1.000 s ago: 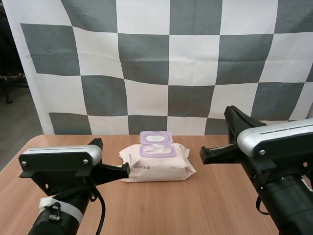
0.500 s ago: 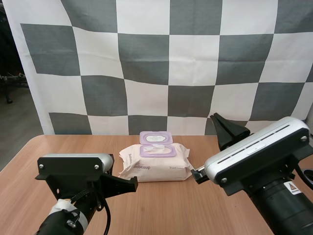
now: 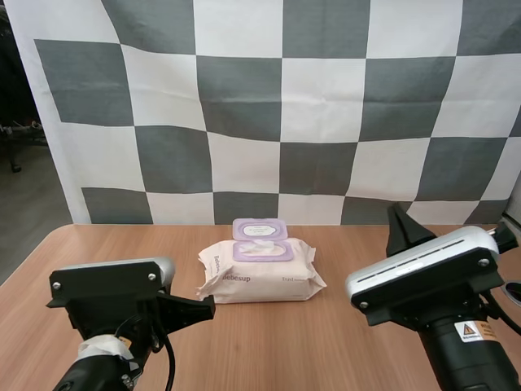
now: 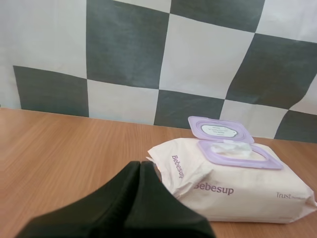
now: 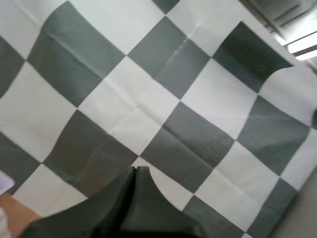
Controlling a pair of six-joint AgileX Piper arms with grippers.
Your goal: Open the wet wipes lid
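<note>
Pulled back from the wipes (image 3: 260, 277), lid (image 3: 260, 229) open, left end effector (image 4: 140, 166) and right end effector (image 5: 134, 170) are both pressed together.

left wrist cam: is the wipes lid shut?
No, the purple lid stands flipped up at the back of the pack of wet wipes.

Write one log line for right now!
lid: open | wipes pack: on table | left pincer: shut, empty | right pincer: shut, empty

Bright, even light (quite diffuse); faint shadow beneath wipes pack (image 3: 260, 275).
</note>
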